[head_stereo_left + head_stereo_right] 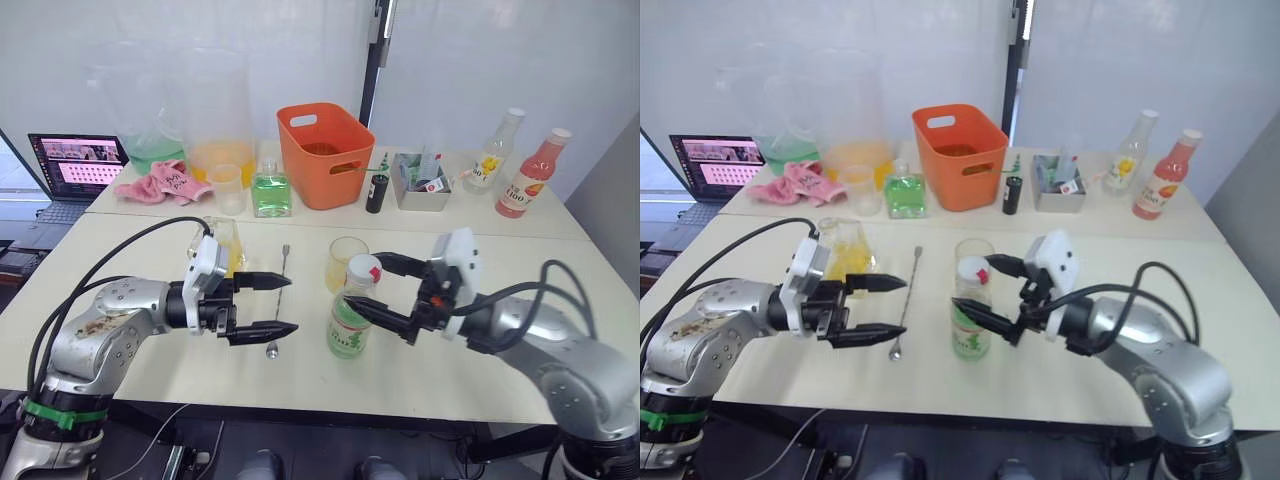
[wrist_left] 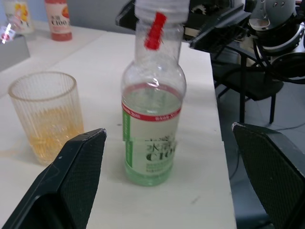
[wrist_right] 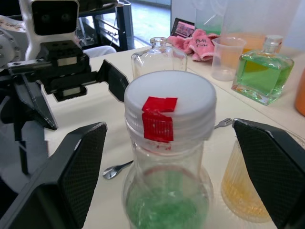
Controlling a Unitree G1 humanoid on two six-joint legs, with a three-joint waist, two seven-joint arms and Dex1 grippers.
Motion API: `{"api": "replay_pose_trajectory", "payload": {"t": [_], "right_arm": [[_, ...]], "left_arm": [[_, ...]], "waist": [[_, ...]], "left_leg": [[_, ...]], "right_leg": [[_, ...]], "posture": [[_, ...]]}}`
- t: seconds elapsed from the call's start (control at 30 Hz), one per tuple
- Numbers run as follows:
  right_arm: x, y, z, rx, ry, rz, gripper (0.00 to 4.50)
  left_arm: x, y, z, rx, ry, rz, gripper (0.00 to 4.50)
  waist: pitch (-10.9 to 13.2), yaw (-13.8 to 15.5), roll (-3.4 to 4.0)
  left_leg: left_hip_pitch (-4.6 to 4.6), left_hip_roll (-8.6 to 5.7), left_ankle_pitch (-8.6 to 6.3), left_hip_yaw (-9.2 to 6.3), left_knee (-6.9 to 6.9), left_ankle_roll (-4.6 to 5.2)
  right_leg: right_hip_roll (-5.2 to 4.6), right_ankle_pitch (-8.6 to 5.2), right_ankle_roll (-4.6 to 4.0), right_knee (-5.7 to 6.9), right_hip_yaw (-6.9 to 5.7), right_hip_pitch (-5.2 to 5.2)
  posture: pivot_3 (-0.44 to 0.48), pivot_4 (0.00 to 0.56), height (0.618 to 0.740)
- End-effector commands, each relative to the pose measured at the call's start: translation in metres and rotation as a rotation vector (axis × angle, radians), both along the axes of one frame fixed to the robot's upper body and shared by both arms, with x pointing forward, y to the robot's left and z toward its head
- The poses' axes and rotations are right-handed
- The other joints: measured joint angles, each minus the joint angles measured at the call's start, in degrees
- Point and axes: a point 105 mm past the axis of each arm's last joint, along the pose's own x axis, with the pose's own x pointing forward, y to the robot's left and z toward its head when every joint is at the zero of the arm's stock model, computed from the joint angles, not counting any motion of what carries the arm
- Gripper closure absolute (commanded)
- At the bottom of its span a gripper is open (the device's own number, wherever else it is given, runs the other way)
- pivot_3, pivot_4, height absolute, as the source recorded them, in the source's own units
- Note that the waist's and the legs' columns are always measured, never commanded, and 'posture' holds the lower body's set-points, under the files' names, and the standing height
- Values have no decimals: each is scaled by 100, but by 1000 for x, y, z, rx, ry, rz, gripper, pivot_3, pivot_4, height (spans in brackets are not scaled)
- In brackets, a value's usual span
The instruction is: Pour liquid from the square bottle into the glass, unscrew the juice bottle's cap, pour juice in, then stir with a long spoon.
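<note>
A robot works at a pale table (image 1: 120,250). The glass (image 1: 345,262) stands mid-table with a little yellow liquid in it, so the first pour looks done. The square bottle (image 1: 226,245) is set down upright to the left, just behind the left gripper (image 1: 282,305), which hangs open and empty, aimed at the juice bottle (image 1: 351,318). That bottle stands just in front of the glass, its white cap (image 3: 169,106) on, so unscrewing, pouring juice and stirring all appear to remain. The right gripper (image 1: 372,285) reaches in from the right, its fingers spread on either side of the cap, not closed on it. The long spoon (image 1: 279,300) lies flat between square bottle and glass.
</note>
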Motion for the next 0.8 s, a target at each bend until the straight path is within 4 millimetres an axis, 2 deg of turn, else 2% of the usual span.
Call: {"api": "replay_pose_trajectory", "payload": {"t": [0.03, 0.13, 0.23, 0.43, 0.8], "right_arm": [[-11, -9, 15, 18, -8, 67, 30], [-12, -17, 16, 2, 9, 78, 30], [-12, -27, 19, -11, 21, 84, 30], [-9, -37, 22, -28, 31, 75, 30], [-11, -43, 19, -45, 29, 28, 30]], "left_arm": [[4, -11, 12, -34, -16, -30, 0], [10, -21, 14, -42, -19, -53, 0], [11, -39, 20, -52, -20, -124, 0], [22, -68, 18, -3, -68, -170, 0], [30, -87, 15, -7, -46, -237, 0]], "waist": [[0, 11, 0], [0, 13, 0], [0, 20, -1], [0, 29, -2], [0, 52, -2]], "left_leg": [[0, -1, 0, 0, 0, 0], [0, 0, 0, -4, -1, 0], [0, -1, 0, -6, 1, 1], [0, -4, 0, -10, 2, 2], [-2, -4, 1, -18, 4, 2]], "right_leg": [[-1, 0, 0, 0, 0, 0], [3, 0, 0, 0, 1, 0], [4, 0, 0, 1, 1, 2], [6, 0, 1, 0, 6, 2], [10, 0, 1, 0, 7, 3]], "posture": [[0, 150, 739], [0, 150, 739], [0, 150, 739], [0, 150, 739], [0, 150, 739]]}}
